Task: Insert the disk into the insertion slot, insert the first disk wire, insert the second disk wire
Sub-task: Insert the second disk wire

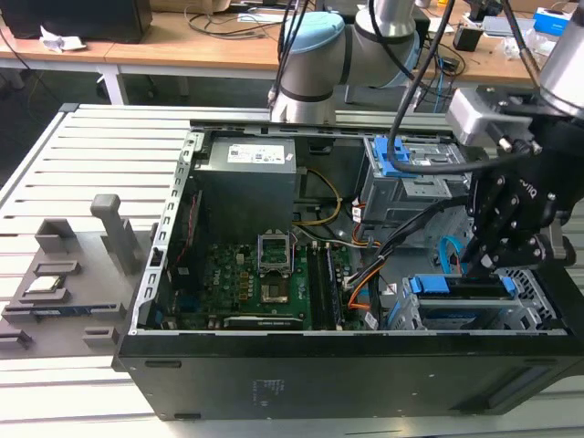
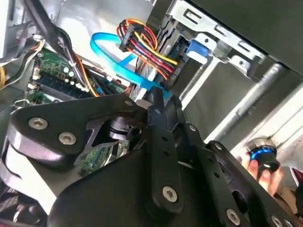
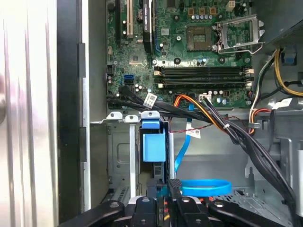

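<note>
1. Disk, framed by its blue bracket, sits inside the insertion slot at the computer case's corner on the exterior view's right.
2. Black hand hangs just above the disk's rear end, beside a looped blue data cable; whether it is clenched or released, I cannot tell.
3. Bundle of red, yellow and black power wires ends near the hand's tip in the second wrist view.

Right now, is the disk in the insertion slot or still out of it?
In. In the exterior view the disk, shown by its blue bracket, lies inside the low grey insertion slot, with the gripper right above it. How fully it is seated: cannot tell.
</note>
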`<action>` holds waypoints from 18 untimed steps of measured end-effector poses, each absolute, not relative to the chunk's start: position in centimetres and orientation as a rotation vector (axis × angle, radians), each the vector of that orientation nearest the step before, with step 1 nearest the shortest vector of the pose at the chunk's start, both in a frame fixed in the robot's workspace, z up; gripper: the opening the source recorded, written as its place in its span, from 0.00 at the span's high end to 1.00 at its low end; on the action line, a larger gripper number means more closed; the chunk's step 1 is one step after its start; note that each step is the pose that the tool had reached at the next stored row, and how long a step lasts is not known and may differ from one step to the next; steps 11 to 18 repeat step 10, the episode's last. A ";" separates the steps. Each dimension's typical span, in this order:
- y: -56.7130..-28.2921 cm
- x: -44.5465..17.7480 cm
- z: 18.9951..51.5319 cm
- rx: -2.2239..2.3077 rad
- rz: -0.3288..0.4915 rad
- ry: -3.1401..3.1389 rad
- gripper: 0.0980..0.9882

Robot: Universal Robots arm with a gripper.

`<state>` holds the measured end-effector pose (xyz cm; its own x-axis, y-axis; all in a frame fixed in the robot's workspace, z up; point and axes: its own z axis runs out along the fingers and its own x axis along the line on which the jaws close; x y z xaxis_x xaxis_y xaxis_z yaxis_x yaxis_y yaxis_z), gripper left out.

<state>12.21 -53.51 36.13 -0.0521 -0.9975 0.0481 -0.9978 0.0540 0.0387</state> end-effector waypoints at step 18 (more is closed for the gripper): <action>-53.5 12.2 38.9 2.119 0.007 -2.235 0.99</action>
